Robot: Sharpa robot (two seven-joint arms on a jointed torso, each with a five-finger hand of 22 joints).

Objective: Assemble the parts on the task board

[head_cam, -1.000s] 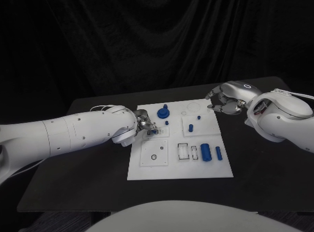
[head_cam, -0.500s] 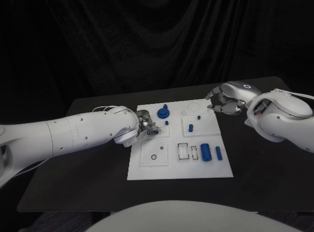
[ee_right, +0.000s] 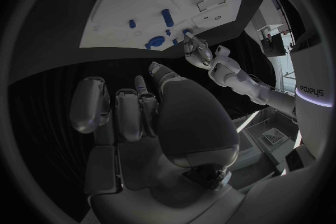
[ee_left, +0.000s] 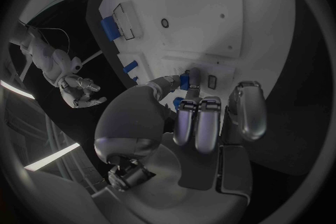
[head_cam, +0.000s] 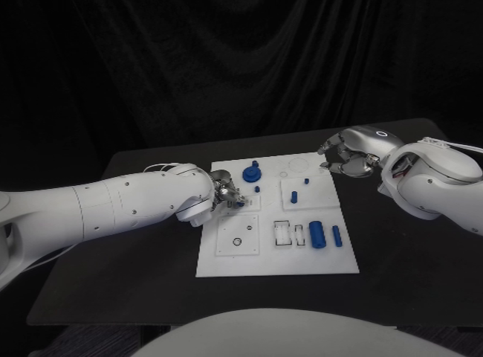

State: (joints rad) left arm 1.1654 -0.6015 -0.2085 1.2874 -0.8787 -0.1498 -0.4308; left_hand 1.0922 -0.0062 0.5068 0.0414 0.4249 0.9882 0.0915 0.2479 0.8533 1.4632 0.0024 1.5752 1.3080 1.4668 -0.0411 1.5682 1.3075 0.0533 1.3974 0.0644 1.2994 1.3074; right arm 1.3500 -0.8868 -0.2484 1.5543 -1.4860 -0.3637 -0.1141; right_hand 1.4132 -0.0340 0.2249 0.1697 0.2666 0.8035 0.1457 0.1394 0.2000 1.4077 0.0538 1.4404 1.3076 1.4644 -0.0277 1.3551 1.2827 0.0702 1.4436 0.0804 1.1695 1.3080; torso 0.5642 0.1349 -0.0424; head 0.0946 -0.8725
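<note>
Insertion step, by my reading: left robot hand (head_cam: 224, 196) pinches a small blue part (ee_left: 185, 79) over the task board (head_cam: 279, 256); next, seat it squarely. Right robot hand (head_cam: 347, 159) curled, holding nothing.

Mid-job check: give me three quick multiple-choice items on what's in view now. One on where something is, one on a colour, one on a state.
1. Where is the robot's left hand?
A) at the left edge of the white task board
B) beyond the table's near edge
C) off the board's right side

2. What colour are the small parts on the board?
A) grey
B) red
C) blue

3. How is the large blue cylinder placed?
A) standing upright in a hole
B) lying on its side on the board
C) hanging off the board's edge

Answers:
1 A: the head view shows its fingers over that edge.
2 C: every piece is blue.
3 B: its long side rests flat on the board's near right part.
</note>
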